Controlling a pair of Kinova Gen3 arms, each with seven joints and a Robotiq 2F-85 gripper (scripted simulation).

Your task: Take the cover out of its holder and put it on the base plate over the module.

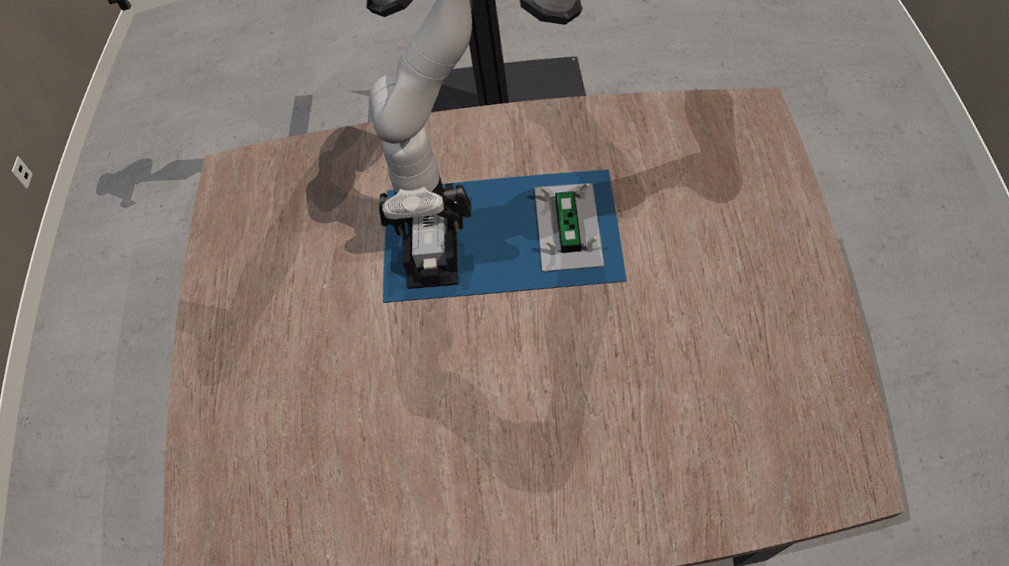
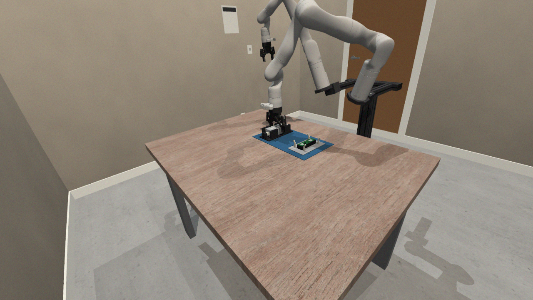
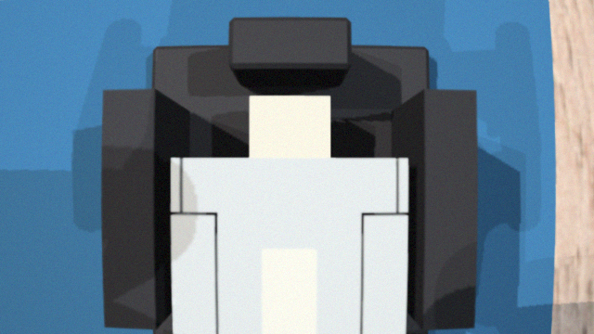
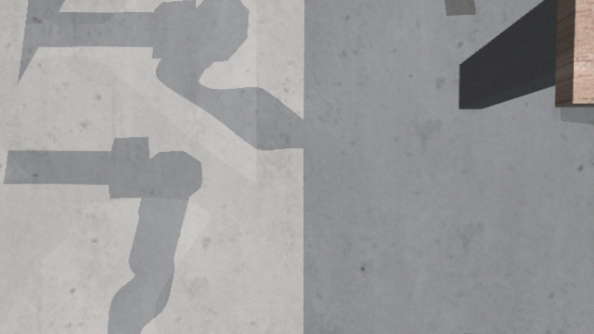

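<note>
The light-grey cover (image 1: 429, 244) (image 2: 270, 130) (image 3: 288, 195) sits in its black holder (image 1: 432, 280) (image 2: 275, 133) (image 3: 127, 209), between the side walls; a cream tab sticks out at its end. My left gripper (image 1: 426, 218) (image 2: 277, 123) is open, pointing down low over the rear part of the cover; its fingertips are out of the left wrist view, so contact cannot be told. The green-topped module (image 1: 563, 221) (image 2: 306, 144) lies uncovered on the pale base plate (image 1: 547, 229) (image 2: 315, 148). My right gripper (image 1: 122, 0) (image 2: 267, 58) is open and empty, high up beyond the table.
Several pale upright posts stand around the module on the base plate. Holder and base plate lie apart on a blue mat (image 1: 500, 274) (image 2: 281, 143) on the wooden table (image 1: 507, 389) (image 2: 298, 193). The right wrist view shows floor and a table corner (image 4: 584, 56).
</note>
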